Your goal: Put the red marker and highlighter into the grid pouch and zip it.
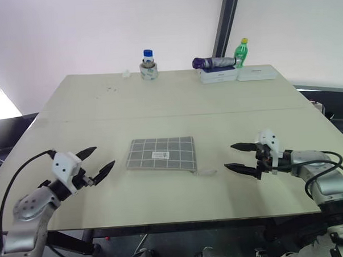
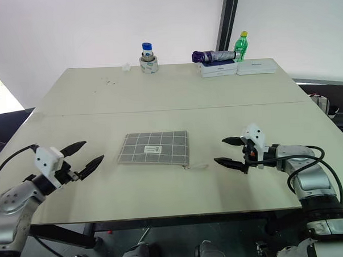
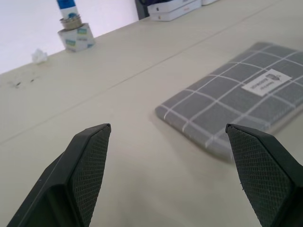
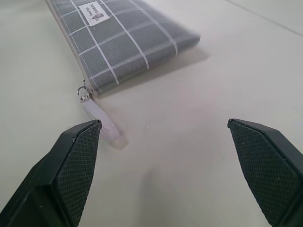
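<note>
The grid pouch [image 1: 160, 153] lies flat in the middle of the table, grey with white lines and a small white label, its pale zipper pull [image 4: 100, 121] lying at its right near corner. My left gripper [image 1: 96, 160] hovers open to the left of the pouch, apart from it. On the pouch's right, my right gripper [image 1: 238, 157] also stands open with nothing between its fingers. The red marker and the highlighter are out of view.
At the table's far edge stand a blue-capped bottle on a tape roll [image 1: 149, 66], a folded purple umbrella [image 1: 214, 62] on white boxes [image 1: 218, 75], and a green bottle [image 1: 242, 52]. A seam crosses the tabletop [image 1: 159, 115] behind the pouch.
</note>
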